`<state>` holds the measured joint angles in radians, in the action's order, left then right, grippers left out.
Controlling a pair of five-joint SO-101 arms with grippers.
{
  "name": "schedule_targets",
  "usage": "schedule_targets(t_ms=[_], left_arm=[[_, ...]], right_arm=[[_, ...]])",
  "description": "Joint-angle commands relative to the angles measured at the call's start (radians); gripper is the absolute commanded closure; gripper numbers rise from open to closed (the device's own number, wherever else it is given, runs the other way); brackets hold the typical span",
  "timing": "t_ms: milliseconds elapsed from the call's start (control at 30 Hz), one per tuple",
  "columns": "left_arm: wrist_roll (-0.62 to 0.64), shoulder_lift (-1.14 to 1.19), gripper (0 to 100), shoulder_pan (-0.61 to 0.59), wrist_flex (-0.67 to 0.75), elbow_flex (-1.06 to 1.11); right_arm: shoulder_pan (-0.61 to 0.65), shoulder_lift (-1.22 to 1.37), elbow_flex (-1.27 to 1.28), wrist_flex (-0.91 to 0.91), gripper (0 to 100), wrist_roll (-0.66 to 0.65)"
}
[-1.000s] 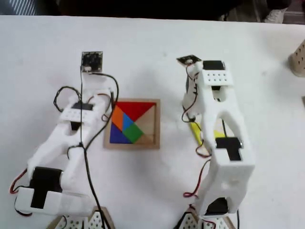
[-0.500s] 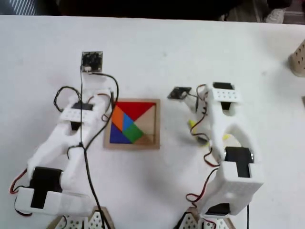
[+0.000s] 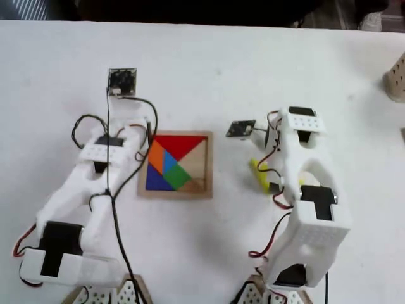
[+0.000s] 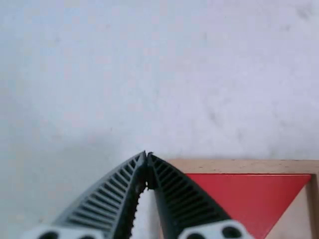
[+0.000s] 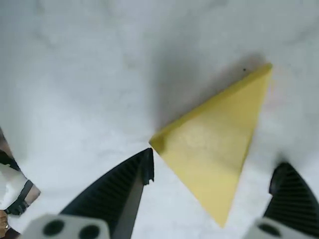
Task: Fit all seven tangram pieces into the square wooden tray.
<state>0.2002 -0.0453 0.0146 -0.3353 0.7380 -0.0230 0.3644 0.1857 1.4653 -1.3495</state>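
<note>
- One piece decides the next move: the yellow triangle [image 5: 219, 134] lies on the desk [image 3: 209, 69] right between the fingers of my right pincer [image 5: 214, 169], which stands wide open with hold of nothing.
- One corner of the triangle sits just beside one fingertip [image 5: 141, 170], and the other finger stands apart from it. I judge the pincer wants centring over the piece before it closes.
- Its longest edge runs slantwise across the gap, not square to the fingers — a careless squeeze could twist it.
- From above, the square wooden tray [image 3: 201, 166] lies between the two arms, off toward the left arm from the yellow triangle. Bare wood shows on the tray's side nearest the triangle.
- The right arm is plainly the nearer one to the triangle.
- My left pincer [image 4: 147, 158] is closed on nothing — tips together at the tray's corner, just beside the red piece [image 4: 239, 199].
- Writing: none I can read on the tray or the pieces.
</note>
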Motion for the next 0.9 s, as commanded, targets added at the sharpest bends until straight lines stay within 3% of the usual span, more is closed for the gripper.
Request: schedule_targets(t_ms=[0, 267, 400, 633, 767, 867], left_arm=[[0.002, -0.007, 98, -0.008, 0.032, -0.048], [-0.068, -0.007, 98, -0.007, 0.032, -0.049], [-0.083, -0.007, 98, -0.005, 0.032, -0.049], [-0.084, -0.007, 98, -0.007, 0.032, -0.048], [-0.084, -0.007, 98, -0.007, 0.032, -0.048], [-0.086, -0.007, 98, -0.007, 0.032, -0.046]], right_arm=[[0.027, -0.045, -0.003, 0.064, 64.5, -0.012], [0.035, -0.154, 0.153, -0.005, 64.5, -0.011], [0.062, -0.154, 0.209, -0.166, 64.4, 0.138], [0.142, -0.150, 0.210, -0.154, 64.4, 0.227], [0.114, -0.150, 0.209, -0.182, 64.4, 0.221], [0.076, -0.150, 0.207, -0.176, 64.4, 0.129]])
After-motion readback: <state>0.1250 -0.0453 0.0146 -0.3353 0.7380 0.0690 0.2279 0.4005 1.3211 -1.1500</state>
